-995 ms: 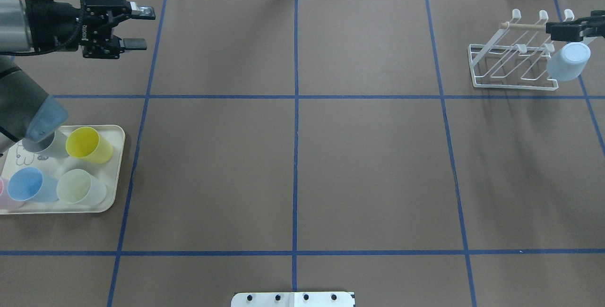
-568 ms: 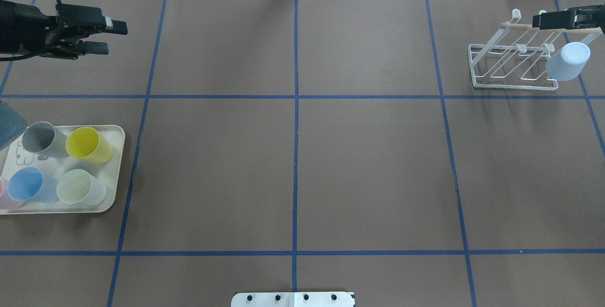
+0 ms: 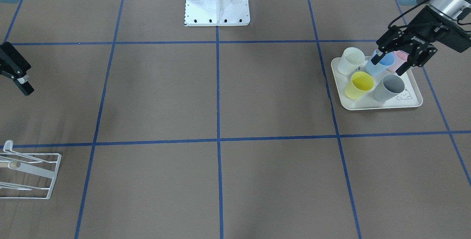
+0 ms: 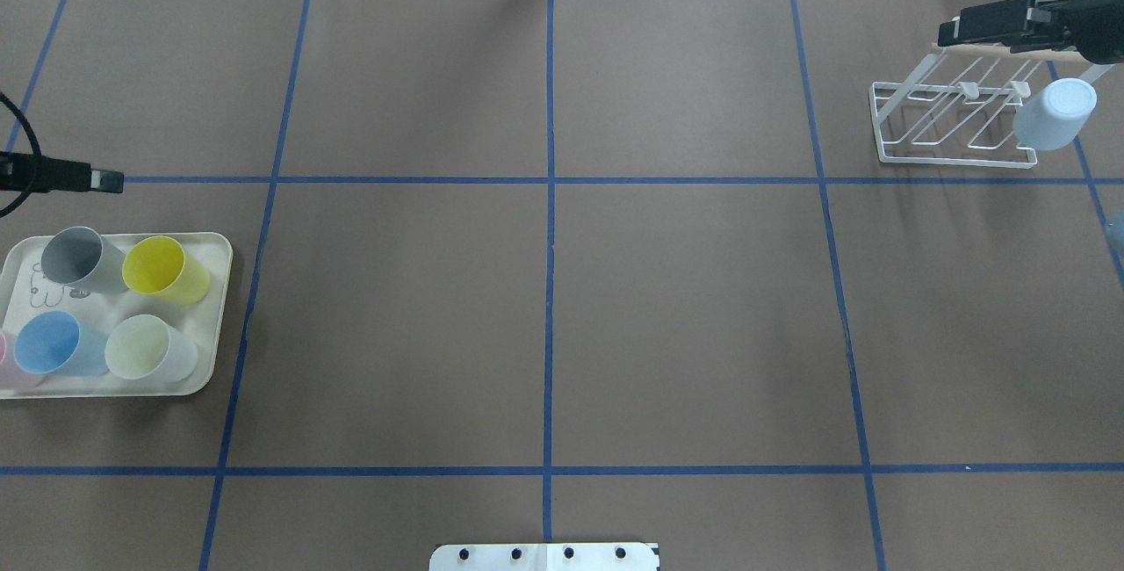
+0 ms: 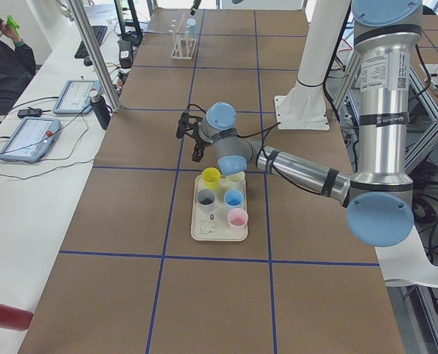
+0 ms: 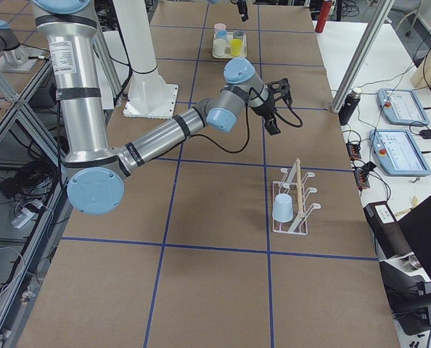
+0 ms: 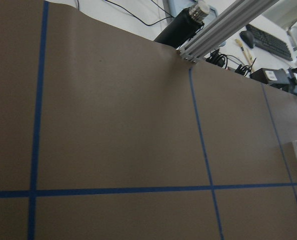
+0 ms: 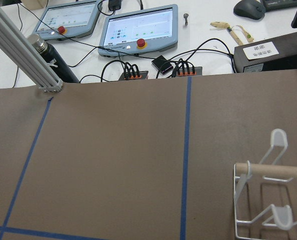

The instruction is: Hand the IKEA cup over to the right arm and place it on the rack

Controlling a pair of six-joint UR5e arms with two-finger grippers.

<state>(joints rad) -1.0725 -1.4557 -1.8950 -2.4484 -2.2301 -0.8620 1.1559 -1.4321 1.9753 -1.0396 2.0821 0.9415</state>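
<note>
The pale blue IKEA cup hangs mouth-down on the right end of the white wire rack, also seen as the cup in the exterior right view. My right gripper hovers open and empty over the rack's wooden rod, apart from the cup. The right wrist view shows the rack at its lower right edge. My left gripper is open and empty, raised near the far side of the cream tray. The overhead view shows the left gripper only edge-on.
The tray holds several cups: grey, yellow, blue, pale green and pink. The robot's white base stands mid-table. Beyond the far edge are tablets, cables, a black bottle and a seated person.
My left gripper swung from the far left corner back toward the tray. My right gripper rose and drew left, away from the cup, which stayed on the rack.
</note>
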